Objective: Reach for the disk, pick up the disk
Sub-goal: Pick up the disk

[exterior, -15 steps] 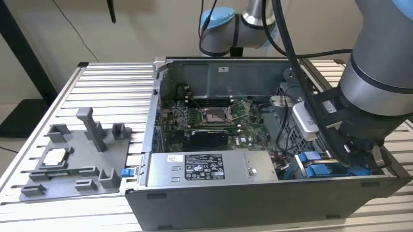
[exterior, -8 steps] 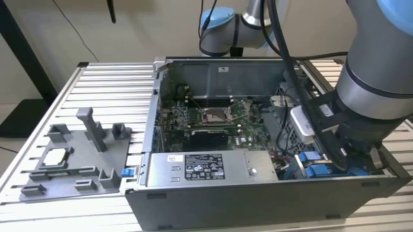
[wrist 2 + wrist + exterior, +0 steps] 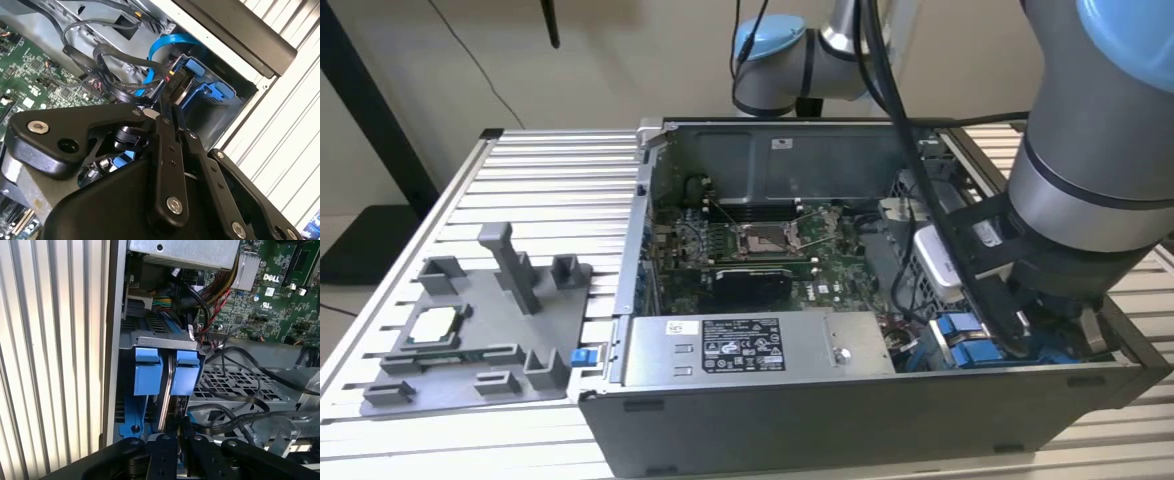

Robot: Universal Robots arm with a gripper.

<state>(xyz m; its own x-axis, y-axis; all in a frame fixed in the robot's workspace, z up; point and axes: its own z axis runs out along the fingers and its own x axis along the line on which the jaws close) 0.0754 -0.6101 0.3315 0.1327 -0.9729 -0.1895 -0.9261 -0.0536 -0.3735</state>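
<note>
Here we see the robot arm [image 3: 1087,170] reaching down into an open computer case [image 3: 854,420] on a table [image 3: 547,190] made of silver slats.

We see a pale wall behind the table, and a grey tray [image 3: 474,335] with pegs lying on the slats at the exterior view's left, next to the case. Inside the case there is a green board [image 3: 761,245] and a grey box [image 3: 754,345] with a label. The disk [image 3: 167,372] sits low in the corner of the case at the exterior view's right, standing on its edge with its blue frame around it. The gripper [image 3: 175,432] is right at the disk, with its black fingers [image 3: 162,455] close together at the thin silver edge. We cannot tell if the jaws are squeezing it, because the arm and black cables [image 3: 117,67] hide most of the disk.
</note>
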